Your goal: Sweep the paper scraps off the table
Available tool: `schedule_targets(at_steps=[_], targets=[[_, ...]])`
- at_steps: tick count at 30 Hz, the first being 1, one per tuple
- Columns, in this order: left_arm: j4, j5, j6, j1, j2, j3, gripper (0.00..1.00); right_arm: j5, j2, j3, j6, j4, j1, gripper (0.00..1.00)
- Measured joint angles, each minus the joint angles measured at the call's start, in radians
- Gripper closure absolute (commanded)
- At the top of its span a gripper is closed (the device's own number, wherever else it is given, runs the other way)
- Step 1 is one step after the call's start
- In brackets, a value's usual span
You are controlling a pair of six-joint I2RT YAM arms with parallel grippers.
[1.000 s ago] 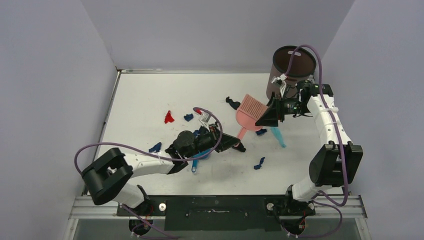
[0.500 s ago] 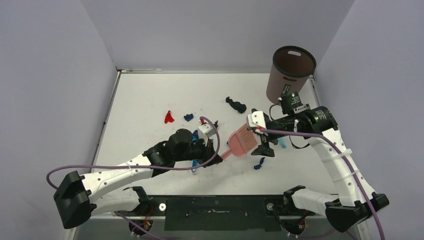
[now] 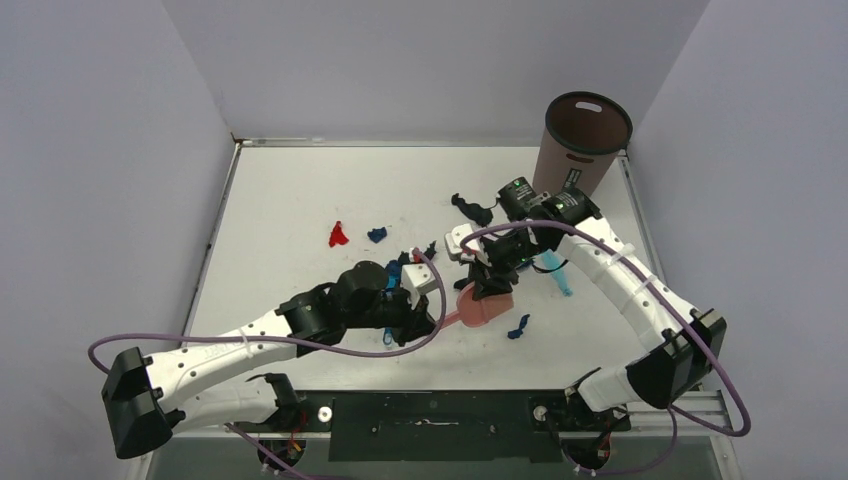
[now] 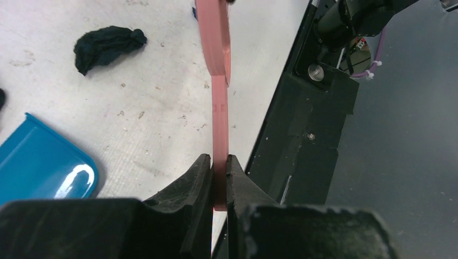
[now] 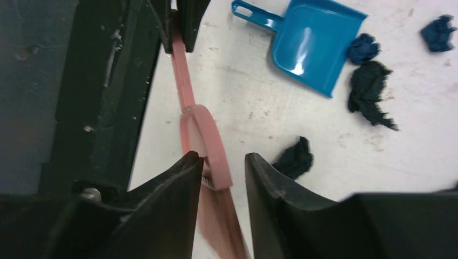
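Paper scraps [image 3: 377, 235] scattered across the white table [image 3: 300, 190], black, blue, one red | left gripper [image 4: 219, 162] clamped tight on pink hand brush [image 4: 219, 124] handle | right gripper [image 5: 222, 159] jaws apart, straddling the brush head; one finger against it | blue dustpan [image 5: 316, 46] nearby

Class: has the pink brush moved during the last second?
Yes. The pink brush has moved toward the near side of the top view, away from the brown bin.

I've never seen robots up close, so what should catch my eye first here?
Mid-table, a pink plastic hand brush is shared: the left gripper clamps its handle, while the right gripper has its open jaws astride its head. Dark and red crumpled paper scraps litter the white table around them; a tall brown bin stands at the far right corner.
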Motion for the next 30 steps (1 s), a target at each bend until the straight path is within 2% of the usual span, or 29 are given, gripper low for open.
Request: schedule_targets(at_steps=[2, 6, 7, 9, 10, 11, 13, 21, 26, 30], targets=[[0.003, -0.021, 0.011, 0.0, -0.015, 0.0, 1.0, -0.005, 0.039, 0.014, -0.001, -0.024, 0.023, 0.92], [-0.016, -0.063, 0.036, 0.0, -0.05, -0.012, 1.0, -0.017, 0.082, 0.029, 0.01, -0.075, 0.034, 0.95], [-0.01, -0.071, 0.037, -0.002, -0.06, -0.02, 0.92, -0.021, 0.082, 0.029, 0.01, -0.075, 0.034, 0.95], [0.015, -0.094, 0.033, -0.006, -0.086, -0.043, 0.59, -0.032, 0.08, 0.029, 0.008, -0.075, 0.026, 0.95], [0.034, -0.109, 0.026, -0.008, -0.101, -0.056, 0.46, -0.043, 0.08, 0.029, 0.009, -0.076, 0.018, 0.95], [0.07, -0.134, 0.008, -0.007, -0.119, -0.073, 0.39, -0.054, 0.079, 0.026, 0.01, -0.083, 0.007, 0.95], [0.143, -0.176, -0.017, -0.003, -0.15, -0.098, 0.33, -0.082, 0.079, 0.015, 0.013, -0.09, -0.031, 0.95], [0.401, -0.214, -0.195, 0.047, -0.204, -0.22, 0.36, -0.235, 0.079, -0.035, 0.05, -0.099, -0.139, 0.95], [0.502, -0.158, -0.304, 0.115, -0.207, -0.298, 0.52, -0.332, 0.079, -0.063, 0.065, -0.1, -0.144, 0.95], [0.564, -0.075, -0.351, 0.14, -0.202, -0.306, 0.67, -0.372, 0.089, -0.068, 0.078, -0.1, -0.146, 0.95]])
